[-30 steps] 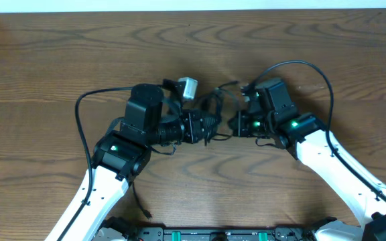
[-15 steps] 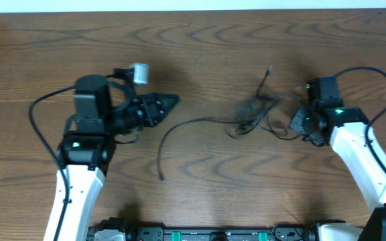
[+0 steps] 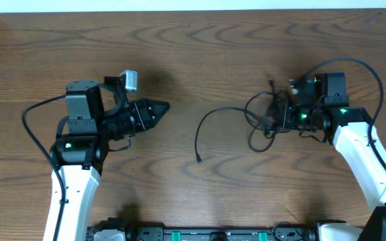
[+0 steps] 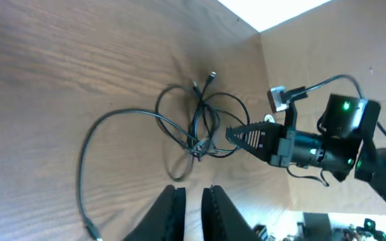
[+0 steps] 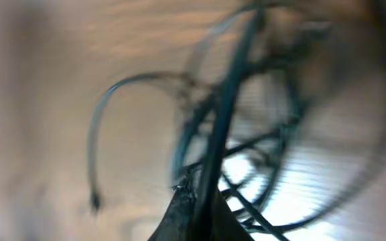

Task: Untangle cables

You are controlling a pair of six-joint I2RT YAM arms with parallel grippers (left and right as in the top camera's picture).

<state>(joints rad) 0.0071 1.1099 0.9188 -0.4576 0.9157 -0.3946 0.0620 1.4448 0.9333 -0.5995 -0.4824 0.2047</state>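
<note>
The cables (image 3: 263, 122) are a small black tangle right of the table's middle, and one loose strand arcs left to a plug end (image 3: 200, 159). My right gripper (image 3: 279, 115) points left and is shut on the tangle. A strand runs between its fingers in the blurred right wrist view, where the cables (image 5: 228, 100) rise from the gripper (image 5: 196, 193). My left gripper (image 3: 165, 106) is well to the left of the cables and points at them, its jaws a narrow gap apart with nothing between. The left wrist view shows that gripper (image 4: 194, 191), the cables (image 4: 196, 130) and the right gripper (image 4: 232, 133).
The table is brown wood, with its back edge (image 3: 193, 11) against a white wall. Thick black arm wires loop beside the left arm (image 3: 35, 110) and over the right arm (image 3: 370, 73). A bar with green fittings (image 3: 213, 234) runs along the front edge.
A second ago both grippers met at the tangle in the middle. They have drawn apart. The left has let go and stands well apart; the right has carried the tangle rightward, the loose end trailing.
</note>
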